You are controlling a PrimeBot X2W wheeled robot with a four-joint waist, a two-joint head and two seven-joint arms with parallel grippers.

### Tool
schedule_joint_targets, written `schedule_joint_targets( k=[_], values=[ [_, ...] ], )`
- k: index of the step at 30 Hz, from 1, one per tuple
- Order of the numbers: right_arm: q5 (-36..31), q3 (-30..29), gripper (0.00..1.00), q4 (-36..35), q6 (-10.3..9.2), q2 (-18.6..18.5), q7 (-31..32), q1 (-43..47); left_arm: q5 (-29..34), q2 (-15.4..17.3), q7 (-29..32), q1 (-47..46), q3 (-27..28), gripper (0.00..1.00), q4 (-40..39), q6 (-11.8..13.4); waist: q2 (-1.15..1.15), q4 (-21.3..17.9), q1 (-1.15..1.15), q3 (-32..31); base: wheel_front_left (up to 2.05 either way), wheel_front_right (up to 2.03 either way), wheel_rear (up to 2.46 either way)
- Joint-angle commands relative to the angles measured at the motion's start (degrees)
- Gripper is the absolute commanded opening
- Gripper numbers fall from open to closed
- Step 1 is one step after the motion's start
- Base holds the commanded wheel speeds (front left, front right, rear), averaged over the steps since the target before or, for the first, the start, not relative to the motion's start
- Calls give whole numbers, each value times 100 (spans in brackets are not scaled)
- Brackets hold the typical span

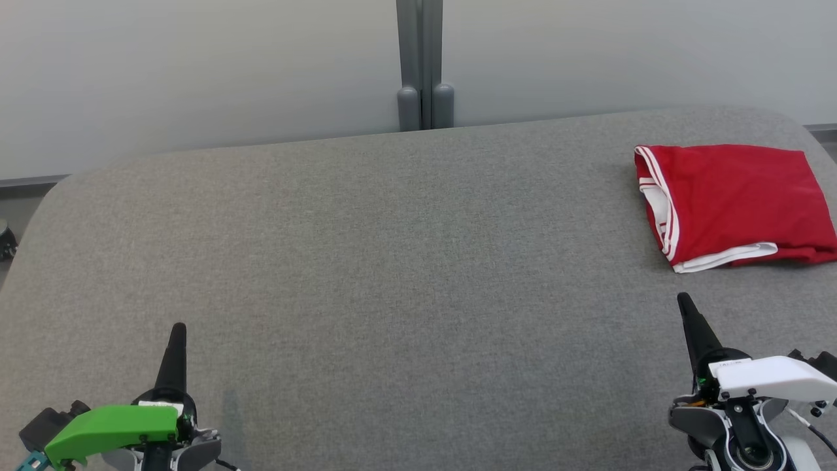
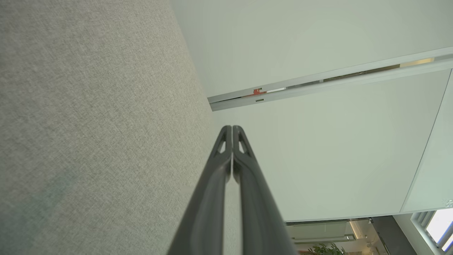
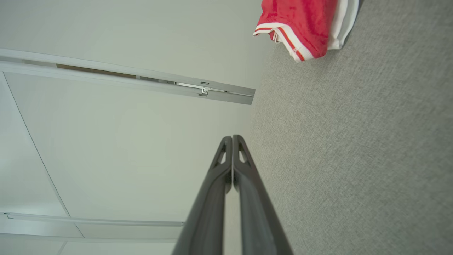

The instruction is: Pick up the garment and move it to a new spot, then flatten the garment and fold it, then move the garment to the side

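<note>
Folded red garment (image 1: 739, 196) lies lengthwise left-right, striped edge leftward

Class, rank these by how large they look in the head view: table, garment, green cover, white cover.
1. the table
2. the garment
3. the green cover and white cover: they look about alike, and both are nearer the camera, so unranked.
</note>
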Motion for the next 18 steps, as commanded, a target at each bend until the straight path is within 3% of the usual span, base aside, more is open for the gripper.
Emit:
schedule_joint_targets(
  k=[1,18],
  values=[
    [129,-14,0,-12,3,-29,43,-120,-135,39,24,-150,36,0,-48,-26,0,-2,0,2,0,0,0],
    [879,-31,0,7,3,-31,227,-213,-814,43,212,-271,81,0,-49,-30,0,-34,0,30,0,0,0]
  ],
)
